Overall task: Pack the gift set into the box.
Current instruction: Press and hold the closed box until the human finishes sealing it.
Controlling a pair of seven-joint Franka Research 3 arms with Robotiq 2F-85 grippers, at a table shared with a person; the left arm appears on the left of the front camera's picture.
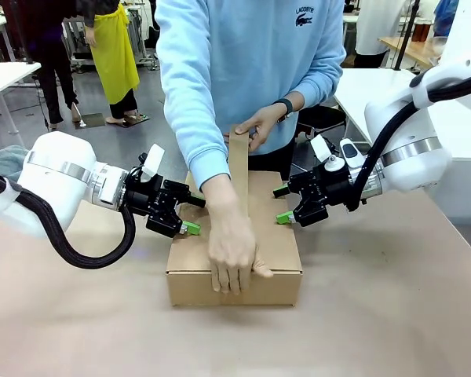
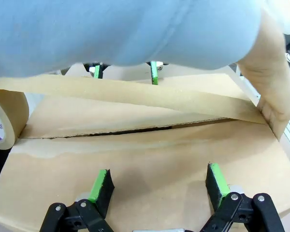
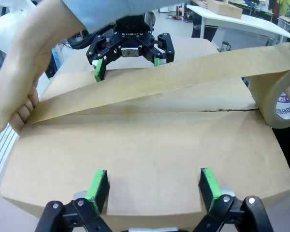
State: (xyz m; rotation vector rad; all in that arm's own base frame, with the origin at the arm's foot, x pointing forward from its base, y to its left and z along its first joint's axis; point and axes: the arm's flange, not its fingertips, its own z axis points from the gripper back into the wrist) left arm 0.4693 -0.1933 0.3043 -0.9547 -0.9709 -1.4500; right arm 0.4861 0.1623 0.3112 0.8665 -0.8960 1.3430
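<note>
Brown cardboard box (image 1: 251, 259) closed, tape strip (image 3: 150, 82) half-laid over its seam.

Bright, even indoor light, soft shadows; wrist views bow at their edges.

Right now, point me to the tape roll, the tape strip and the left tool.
tape roll (image 3: 280, 104), right wrist view, on its printed side face.
tape strip (image 3: 150, 84), right wrist view, mid-span above the carton seam.
left tool (image 1: 195, 215), front view, midway between its green-padded fingertips.
</note>
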